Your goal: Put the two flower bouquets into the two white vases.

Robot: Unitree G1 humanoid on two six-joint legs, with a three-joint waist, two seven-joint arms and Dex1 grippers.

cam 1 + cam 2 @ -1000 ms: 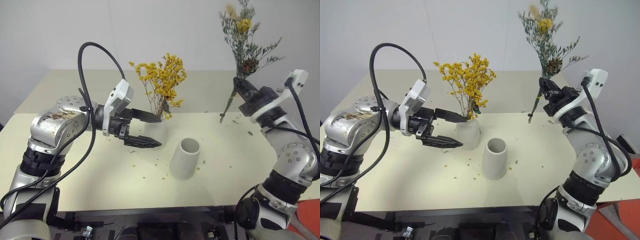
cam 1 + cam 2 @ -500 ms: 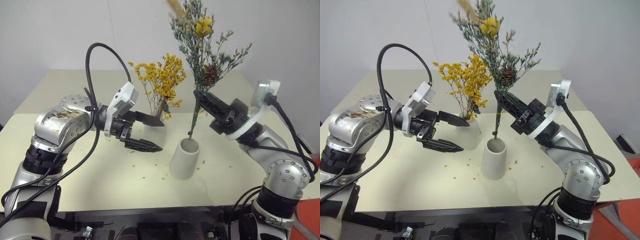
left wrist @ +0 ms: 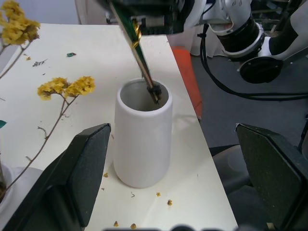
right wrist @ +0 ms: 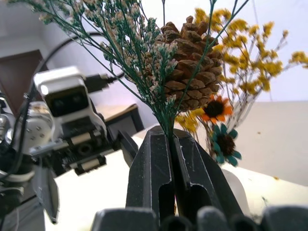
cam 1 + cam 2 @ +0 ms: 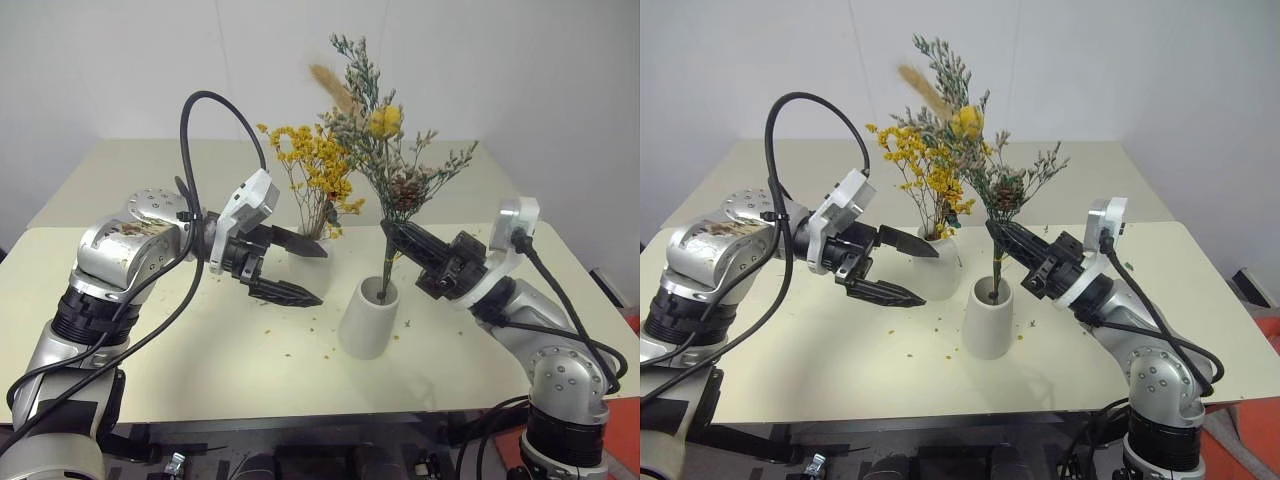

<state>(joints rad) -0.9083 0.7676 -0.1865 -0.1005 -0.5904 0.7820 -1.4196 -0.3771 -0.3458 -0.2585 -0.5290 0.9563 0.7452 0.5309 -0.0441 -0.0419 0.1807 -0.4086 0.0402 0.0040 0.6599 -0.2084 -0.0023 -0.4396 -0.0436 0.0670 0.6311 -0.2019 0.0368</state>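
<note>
Tall white vase: matte, near-cylindrical, slightly tapered, wide-mouthed; stands upright near the middle of the cream surface. Contents: the bound stem ends of the grey-green bouquet, which dip just inside the mouth against the inner wall and lean toward the robot's right.

Grey-green bouquet: dried sprigs with fine pale buds, one yellow bloom, a brown pine cone with woody scales, and a tan feathery plume at the top. Stems gathered into a thin bundle.

Right gripper: black fingers pressed together on the stem bundle just above the vase mouth, pointing toward the robot's left and slightly upward.

Small white vase: matte, rounded, narrow-necked; stands just behind the tall vase toward the robot's left, partly hidden by the left gripper. Contents: the yellow bouquet, a bushy spray of tiny yellow flowers on thin brown stems, upright.

Left gripper: black pointed fingers spread wide, holding nothing, level in front of the small vase.

Surface: smooth, pale, scattered with yellow petal crumbs around both vases.
</note>
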